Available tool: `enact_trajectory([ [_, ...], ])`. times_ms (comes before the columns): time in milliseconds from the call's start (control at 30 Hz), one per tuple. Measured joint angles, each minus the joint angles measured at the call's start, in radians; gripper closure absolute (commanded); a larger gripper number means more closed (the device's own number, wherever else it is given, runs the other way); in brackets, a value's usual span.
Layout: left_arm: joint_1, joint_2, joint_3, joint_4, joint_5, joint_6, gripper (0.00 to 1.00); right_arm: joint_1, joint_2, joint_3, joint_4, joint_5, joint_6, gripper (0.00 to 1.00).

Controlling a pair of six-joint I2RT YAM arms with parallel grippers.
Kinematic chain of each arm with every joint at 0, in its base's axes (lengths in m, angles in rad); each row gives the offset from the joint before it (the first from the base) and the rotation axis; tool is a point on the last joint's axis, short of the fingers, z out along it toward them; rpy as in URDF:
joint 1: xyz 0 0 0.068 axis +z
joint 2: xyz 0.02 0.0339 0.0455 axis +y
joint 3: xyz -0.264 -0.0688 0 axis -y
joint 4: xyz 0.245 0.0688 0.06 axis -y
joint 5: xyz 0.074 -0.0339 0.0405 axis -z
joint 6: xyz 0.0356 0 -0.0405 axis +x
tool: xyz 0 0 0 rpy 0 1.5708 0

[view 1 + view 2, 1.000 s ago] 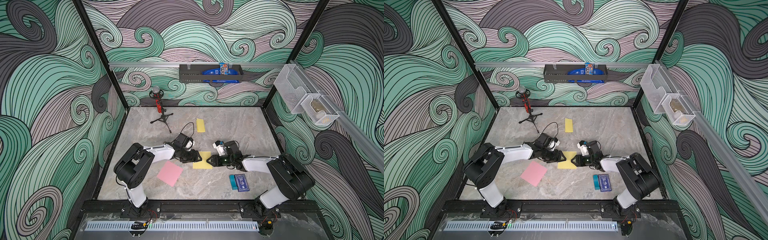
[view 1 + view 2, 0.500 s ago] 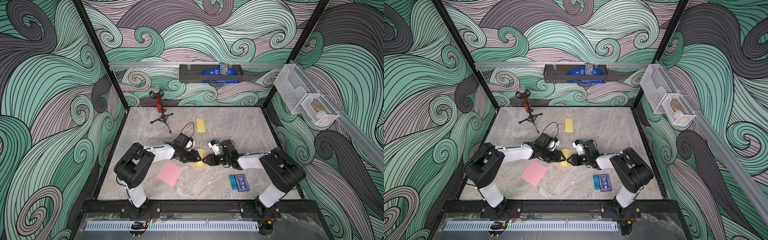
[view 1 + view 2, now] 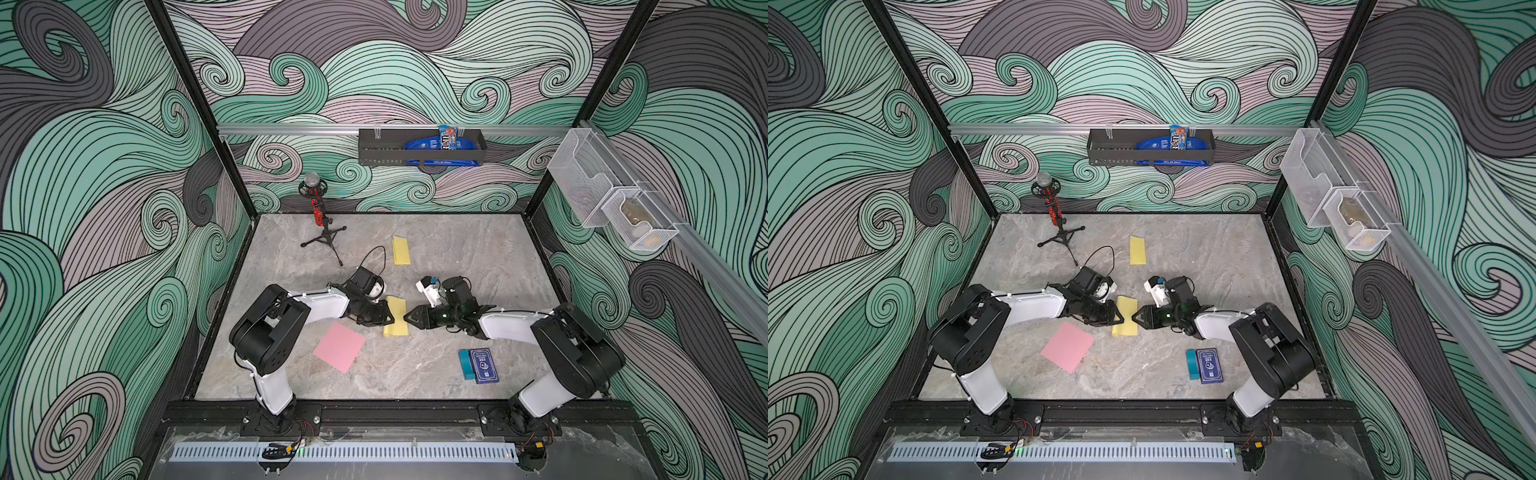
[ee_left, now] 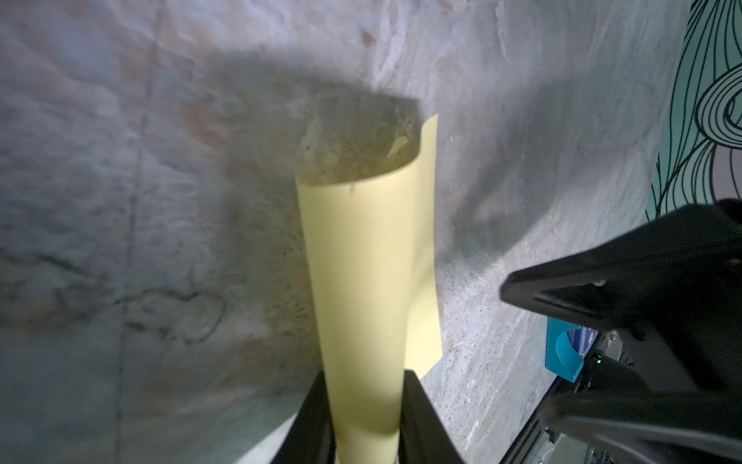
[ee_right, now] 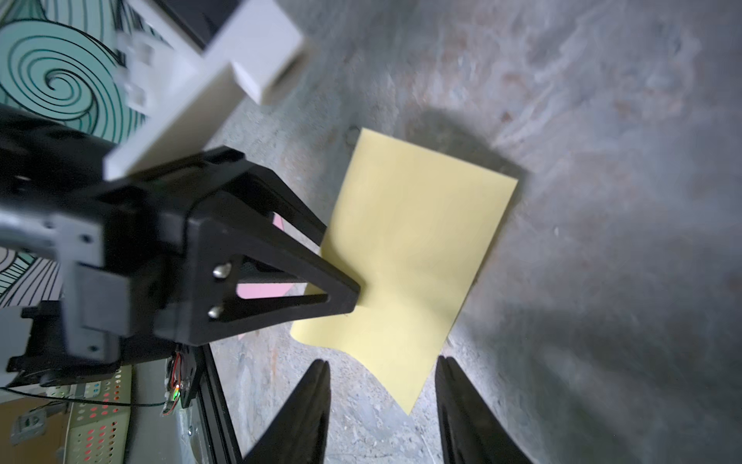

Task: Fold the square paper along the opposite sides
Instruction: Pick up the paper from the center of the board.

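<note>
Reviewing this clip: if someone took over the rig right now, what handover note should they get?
Left end effector: shut on the yellow paper, which arches over in a loose, uncreased curl.
Right end effector: open, beside the paper's other side, holding nothing.
The paper is mid-table. A pink sheet lies flat near the left arm's base, and a narrow yellow sheet lies toward the back.
Done: one side brought over toward the opposite side.
Left: line up the edges, press the curl into a crease, release.
</note>
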Motion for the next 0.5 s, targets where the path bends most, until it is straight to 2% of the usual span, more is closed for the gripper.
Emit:
enact_trajectory([
  [233,0.081,-0.163,0.000,-0.005,0.111,0.006,0.73,-0.079,-0.147,0.037,-0.004,-0.068,0.021,0.48],
  [367,0.133,-0.233,-0.001,0.019,0.216,0.006,0.73,-0.135,-0.177,0.038,0.004,-0.174,0.055,0.37],
  [500,0.175,-0.288,-0.027,0.092,0.327,-0.019,0.73,-0.170,-0.177,0.024,0.113,-0.294,0.157,0.32],
])
